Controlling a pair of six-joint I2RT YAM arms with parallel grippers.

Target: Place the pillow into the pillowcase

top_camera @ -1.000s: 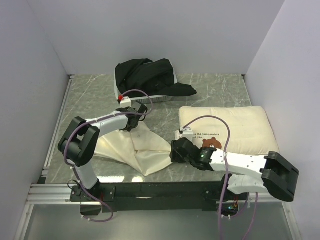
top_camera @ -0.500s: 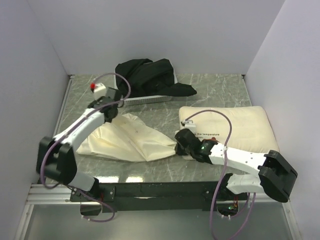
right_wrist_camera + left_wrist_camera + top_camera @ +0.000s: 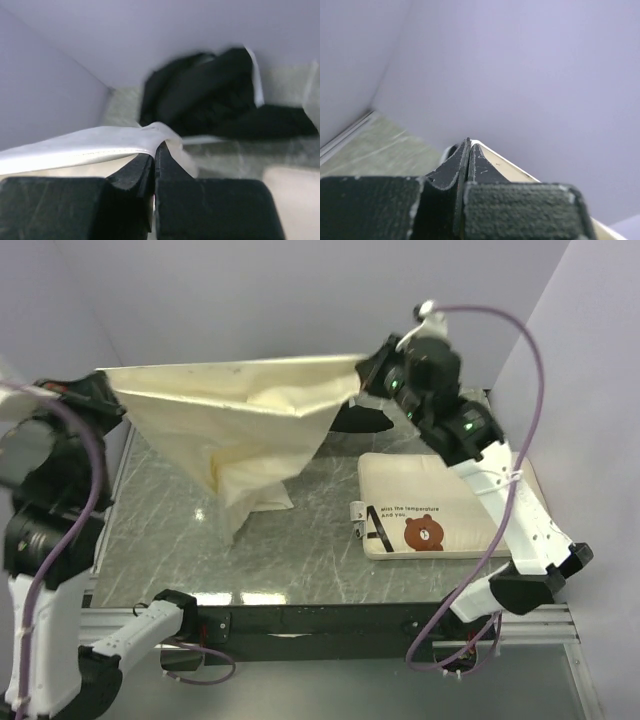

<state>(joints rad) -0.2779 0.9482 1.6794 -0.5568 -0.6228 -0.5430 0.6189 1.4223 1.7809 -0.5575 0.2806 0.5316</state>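
Pillowcase (image 3: 235,405) hangs stretched, left pincer (image 3: 469,146) and right pincer (image 3: 155,147) each pinching a corner; pillow (image 3: 450,490) reads "the temperature".

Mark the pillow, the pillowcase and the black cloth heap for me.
pillow (image 3: 430,498), top view, on its plain cream upper face.
pillowcase (image 3: 235,405), top view, on its stretched upper span.
black cloth heap (image 3: 210,95), right wrist view, on its middle folds.
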